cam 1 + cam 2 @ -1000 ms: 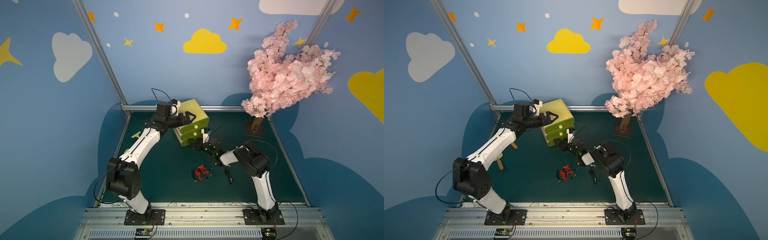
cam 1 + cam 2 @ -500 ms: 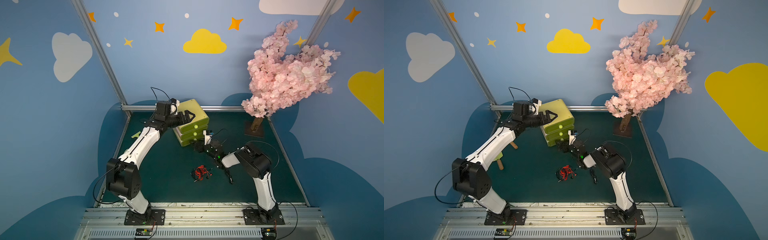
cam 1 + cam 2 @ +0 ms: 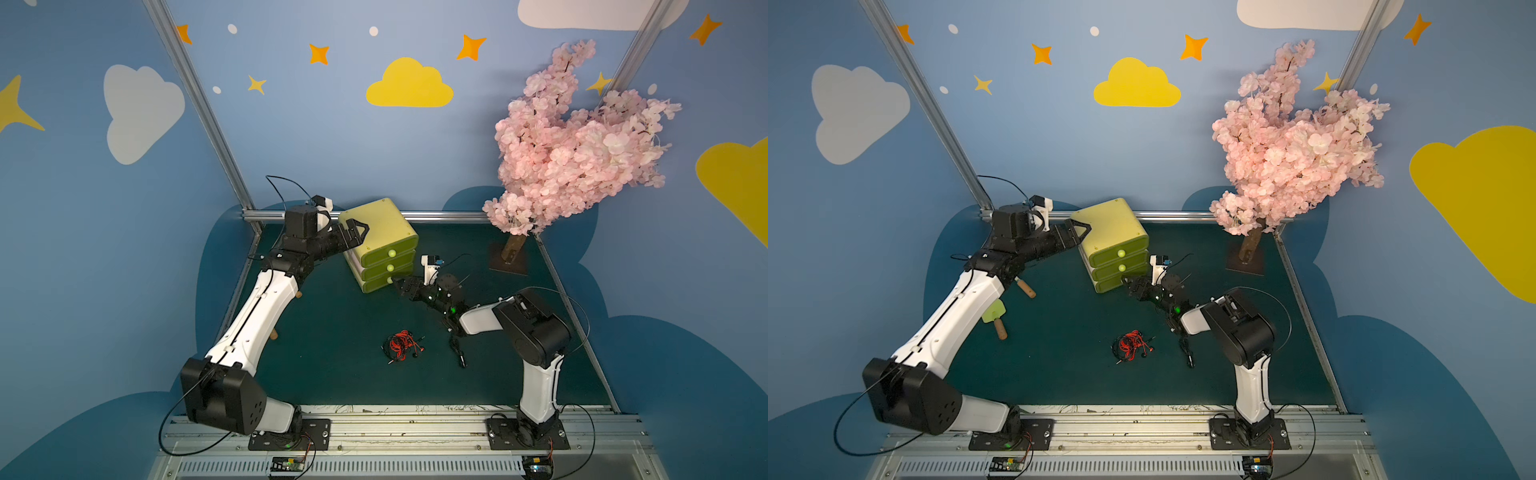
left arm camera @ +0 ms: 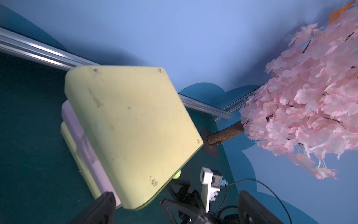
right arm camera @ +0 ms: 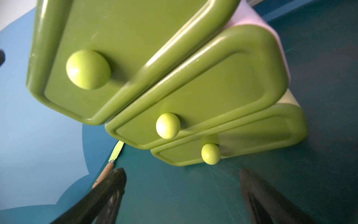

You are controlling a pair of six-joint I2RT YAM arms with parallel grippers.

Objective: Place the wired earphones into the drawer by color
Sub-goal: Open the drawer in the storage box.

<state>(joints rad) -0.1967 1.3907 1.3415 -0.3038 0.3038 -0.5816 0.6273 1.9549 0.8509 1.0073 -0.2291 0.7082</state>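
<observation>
Comparing with a second ago, I log the right gripper [image 3: 398, 284] drew back to the right from the drawer unit, jaws apart, empty. Left gripper [image 3: 353, 235] moved left, spread at the glossy rounded green drawer [image 3: 384, 241] top. Red-and-black earphones [image 3: 401, 345], tangled thin cable, at 6 o'clock of it; black earphones [image 3: 457, 351] beside, on felt.

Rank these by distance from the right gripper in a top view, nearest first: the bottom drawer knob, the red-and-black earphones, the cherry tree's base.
From the right gripper:
1. Bottom drawer knob, right at the open fingertips, low on the green drawer unit.
2. Red-and-black earphones, on the mat toward the robot's base.
3. Cherry tree's base, far-right corner.
</observation>
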